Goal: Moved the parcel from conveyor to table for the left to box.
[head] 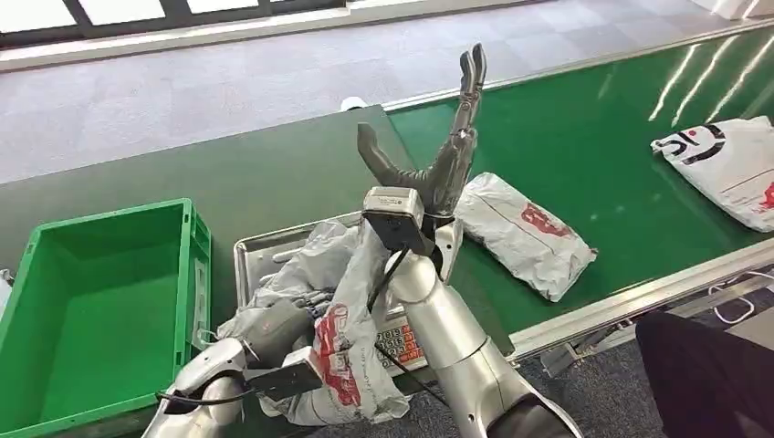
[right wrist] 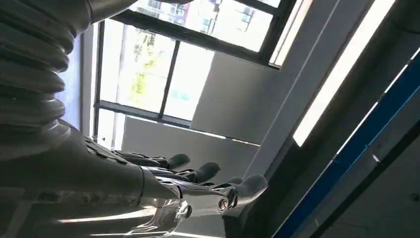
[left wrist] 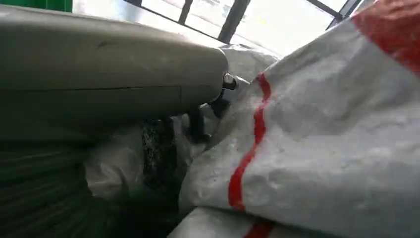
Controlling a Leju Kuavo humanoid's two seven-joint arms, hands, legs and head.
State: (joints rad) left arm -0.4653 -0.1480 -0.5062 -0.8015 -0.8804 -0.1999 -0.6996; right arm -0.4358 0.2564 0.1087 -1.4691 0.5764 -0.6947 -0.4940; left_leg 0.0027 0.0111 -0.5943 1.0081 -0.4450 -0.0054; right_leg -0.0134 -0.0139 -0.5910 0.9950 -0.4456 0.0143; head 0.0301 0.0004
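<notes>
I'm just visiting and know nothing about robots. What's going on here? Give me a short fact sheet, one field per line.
Left hand: left hand grips a grey parcel with red print lying across the scale
Right hand: right hand raised above the belt, fingers spread, holding nothing
Scale: metal weighing scale with a keypad, beside the crate
Crate: green plastic crate, nothing visible inside
Conveyor: green conveyor belt carrying a grey parcel and a white parcel
Bystander: a person's dark clothing by the belt

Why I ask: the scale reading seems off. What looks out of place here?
The grey parcel sprawls over the scale, draping past its front edge and partly hiding the keypad, with the left robot hand gripping it.
</notes>
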